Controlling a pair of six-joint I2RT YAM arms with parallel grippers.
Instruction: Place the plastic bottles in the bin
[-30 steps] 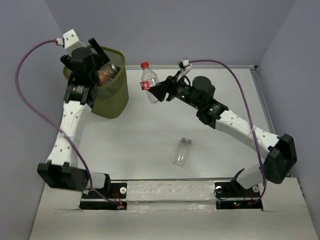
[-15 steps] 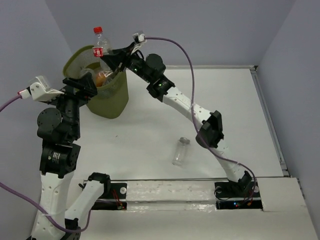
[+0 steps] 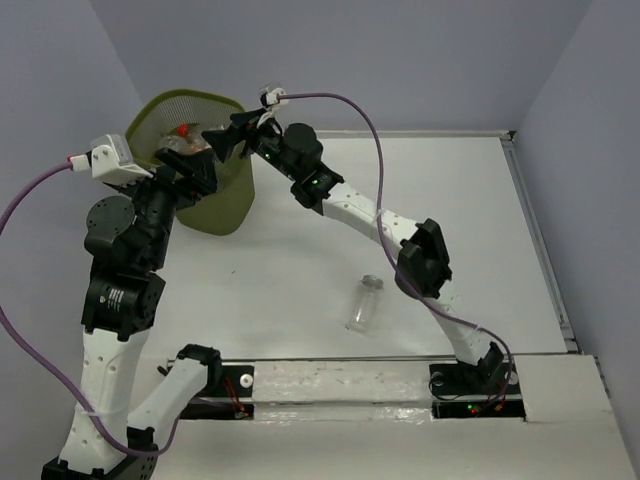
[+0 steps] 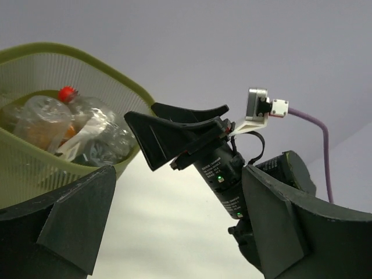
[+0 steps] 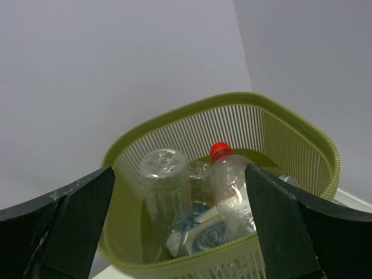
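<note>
The olive-green mesh bin [image 3: 150,115] stands tilted at the table's far left and holds several plastic bottles. In the right wrist view a red-capped clear bottle [image 5: 235,192] lies in the bin [image 5: 290,145] beside an upturned clear one [image 5: 164,180]. My right gripper [image 3: 222,138] hovers at the bin's right rim, open and empty [image 5: 180,232]. My left gripper [image 3: 195,172] is raised at the bin's near side, open with nothing between its fingers [image 4: 174,232]. Another clear bottle [image 3: 364,303] lies on the table, near the middle front.
The left wrist view shows the bin [image 4: 35,49] at left and the right gripper's black fingers [image 4: 174,131] just ahead. Grey walls close off the back and both sides. Purple cables loop off both wrists.
My right gripper opened over the bin and the red-capped bottle dropped in among the others. The left arm shifted a little towards the bin.
</note>
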